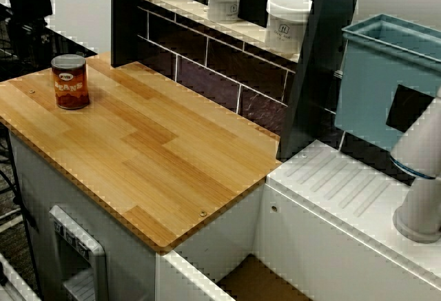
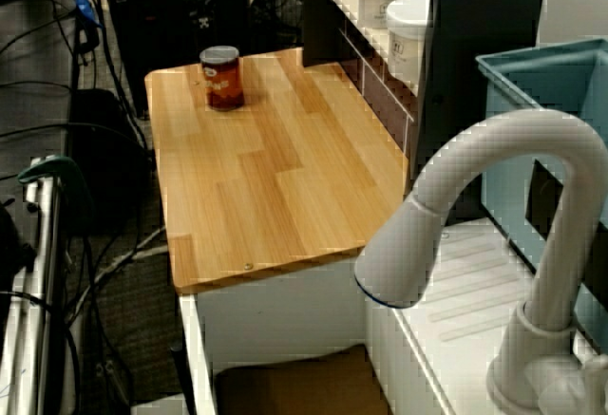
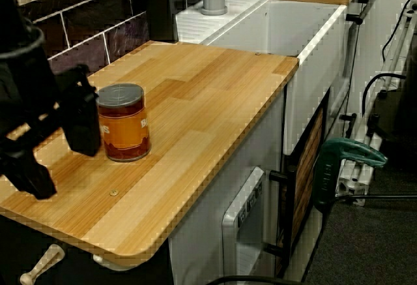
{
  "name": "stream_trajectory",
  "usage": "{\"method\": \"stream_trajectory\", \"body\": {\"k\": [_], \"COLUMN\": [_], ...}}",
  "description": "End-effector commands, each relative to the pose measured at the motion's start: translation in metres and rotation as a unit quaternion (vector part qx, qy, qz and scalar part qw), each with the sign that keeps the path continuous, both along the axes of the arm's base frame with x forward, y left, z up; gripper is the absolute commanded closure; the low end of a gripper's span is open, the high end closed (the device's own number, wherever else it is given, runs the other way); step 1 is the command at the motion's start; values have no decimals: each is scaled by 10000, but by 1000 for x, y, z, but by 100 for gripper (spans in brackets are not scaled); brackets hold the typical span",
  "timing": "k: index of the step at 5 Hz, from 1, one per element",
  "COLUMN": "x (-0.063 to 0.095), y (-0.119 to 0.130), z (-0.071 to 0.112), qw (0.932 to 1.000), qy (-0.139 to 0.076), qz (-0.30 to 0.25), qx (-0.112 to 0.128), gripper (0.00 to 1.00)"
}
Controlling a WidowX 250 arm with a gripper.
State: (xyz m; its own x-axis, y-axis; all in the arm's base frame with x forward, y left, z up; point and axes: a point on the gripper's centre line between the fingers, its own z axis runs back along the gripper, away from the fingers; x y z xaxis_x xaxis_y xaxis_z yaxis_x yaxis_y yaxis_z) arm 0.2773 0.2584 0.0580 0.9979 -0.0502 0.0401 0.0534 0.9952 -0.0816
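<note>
In the view that looks towards the sink, the black claw (image 3: 62, 167) fills the left edge of the frame. Its two blocky fingers (image 3: 81, 119) stand wide apart with nothing between them, so it is open and has hold of nothing.

Just right of the upper finger in that picture stands a cylindrical tin can (image 3: 123, 123) with an orange-red label and a grey ribbed lid. It is upright on the light wooden countertop (image 3: 208, 96). From this view alone we cannot tell whether finger and can touch. In the view from above, the claw shows up and to the left of the can.

In the view from above, the can sits at the upper left of the frame, near the far left corner of the countertop. The rest of the boards are bare.

Three white round plastic tubs (image 1: 287, 23) stand on a tiled shelf at the top centre. Below them is a dark tiled backsplash (image 1: 207, 67). At the right of the frame are a teal plastic bin (image 1: 375, 87), a white ribbed drainboard (image 1: 344, 184) and a white curved faucet (image 1: 420, 177).
</note>
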Motion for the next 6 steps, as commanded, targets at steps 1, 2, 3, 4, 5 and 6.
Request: {"method": "stream_trajectory", "body": {"k": [1, 2, 3, 4, 5, 6], "x": [0, 1, 5, 6, 7, 8], "y": [-18, -27, -40, -59, -75, -96], "z": [-2, -6, -1, 10, 10, 4], "qw": [9990, 9991, 9998, 9999, 9998, 9998], "qy": [-98, -95, -30, -77, -63, -39], "qz": [-151, -130, -35, -116, -159, -192], "qx": [420, 387, 186, 3, -59, -24], "gripper": [0, 0, 0, 0, 0, 0]}}
